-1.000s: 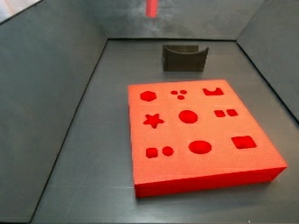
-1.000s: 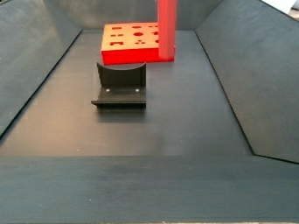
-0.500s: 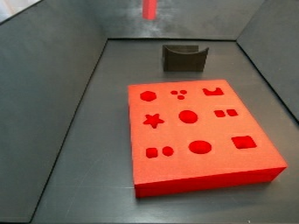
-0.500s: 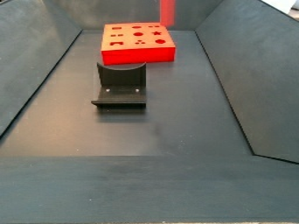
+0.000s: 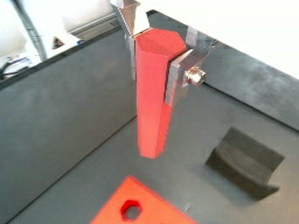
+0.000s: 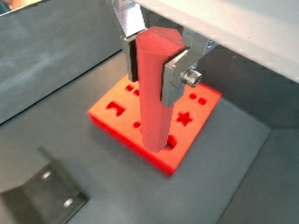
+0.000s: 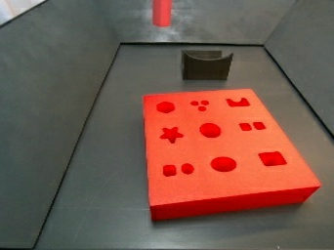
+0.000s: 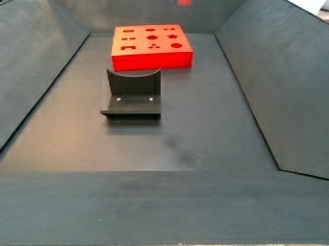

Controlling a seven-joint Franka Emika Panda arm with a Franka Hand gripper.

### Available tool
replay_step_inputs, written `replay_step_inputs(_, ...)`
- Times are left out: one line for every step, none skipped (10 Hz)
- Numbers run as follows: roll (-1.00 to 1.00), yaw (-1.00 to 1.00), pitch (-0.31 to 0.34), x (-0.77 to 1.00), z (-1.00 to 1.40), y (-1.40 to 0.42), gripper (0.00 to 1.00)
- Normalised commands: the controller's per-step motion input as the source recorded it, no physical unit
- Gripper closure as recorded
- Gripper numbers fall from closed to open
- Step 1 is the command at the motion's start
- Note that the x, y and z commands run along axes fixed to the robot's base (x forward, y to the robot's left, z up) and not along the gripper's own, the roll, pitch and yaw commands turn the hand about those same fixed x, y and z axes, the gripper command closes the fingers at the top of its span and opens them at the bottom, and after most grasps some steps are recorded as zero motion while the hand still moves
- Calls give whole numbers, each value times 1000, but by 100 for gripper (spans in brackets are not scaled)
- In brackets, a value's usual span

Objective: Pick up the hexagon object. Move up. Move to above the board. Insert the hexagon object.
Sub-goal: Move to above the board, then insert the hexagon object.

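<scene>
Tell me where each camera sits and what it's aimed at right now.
Wrist views: both sit on the wrist looking down the hexagon object held in the gripper; silver fingers show.
Side views: one looks down over the board toward the fixture; one looks past the fixture to the board.
All four show the board.

The gripper (image 5: 155,48) shows in both wrist views as two flat silver metal plates, thin and straight-edged, with a brushed, slightly reflective finish. Each finger (image 6: 129,21) carries a dark pad on its inner face, seen as a black strip along the plate. One finger (image 5: 187,72) bears a round silver screw head on its outer side, on a small stepped bracket. No cables or markings are visible.
</scene>
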Motion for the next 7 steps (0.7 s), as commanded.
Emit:
replay_step_inputs(-2,12,37,-89,275,-1000,100)
replay_step_inputs(-6,10,42,-85,278,-1000,100)
replay_step_inputs(9,6,50,-49,229,-796,100)
replay_step_inputs(4,4,65,-23,179,-607,100)
replay_step_inputs(0,10,87,18,102,-319,100)
replay_step_inputs(3,11,91,31,64,-198,100)
replay_step_inputs(47,20,-43,-340,-1000,794,100)
